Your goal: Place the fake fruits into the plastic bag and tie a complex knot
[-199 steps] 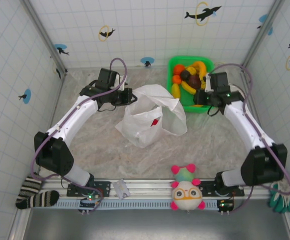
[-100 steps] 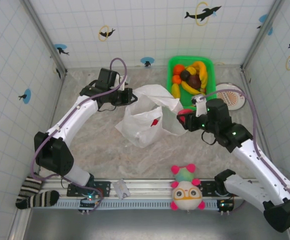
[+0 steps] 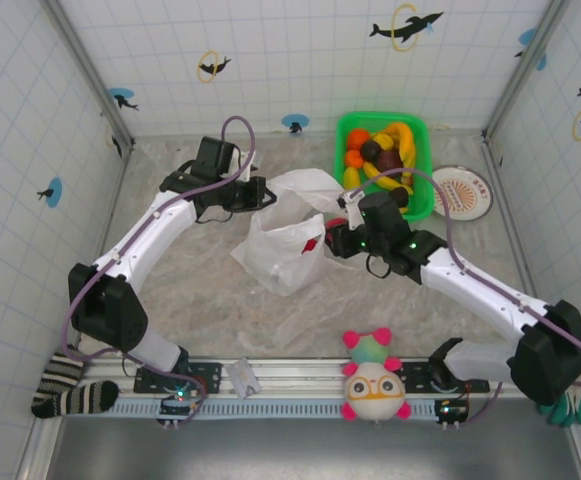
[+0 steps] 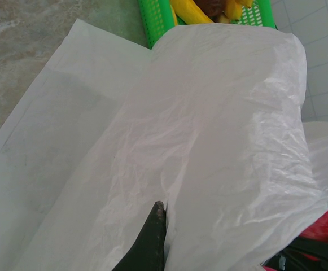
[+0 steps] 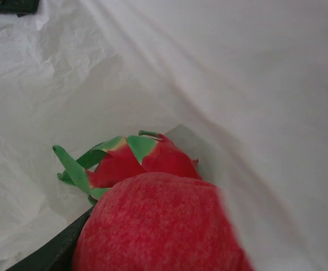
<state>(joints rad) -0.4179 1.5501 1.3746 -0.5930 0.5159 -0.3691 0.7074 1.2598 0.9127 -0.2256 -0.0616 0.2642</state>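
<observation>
While the left gripper (image 3: 259, 193) clamps the plastic bag (image 3: 285, 250) by its rim, the right gripper (image 3: 338, 236) clasps a red fruit (image 5: 158, 226) at the bag's mouth. A dragon fruit (image 5: 127, 161) lies inside the bag. More fake fruits (image 3: 378, 150) sit in the green basket (image 3: 426, 165) beyond the bag.

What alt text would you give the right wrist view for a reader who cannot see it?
A red fruit, gripped by the right gripper, looms close at the bottom edge. Beyond it a pink dragon fruit with green leaves lies inside the crumpled white plastic bag, whose walls surround both.
</observation>
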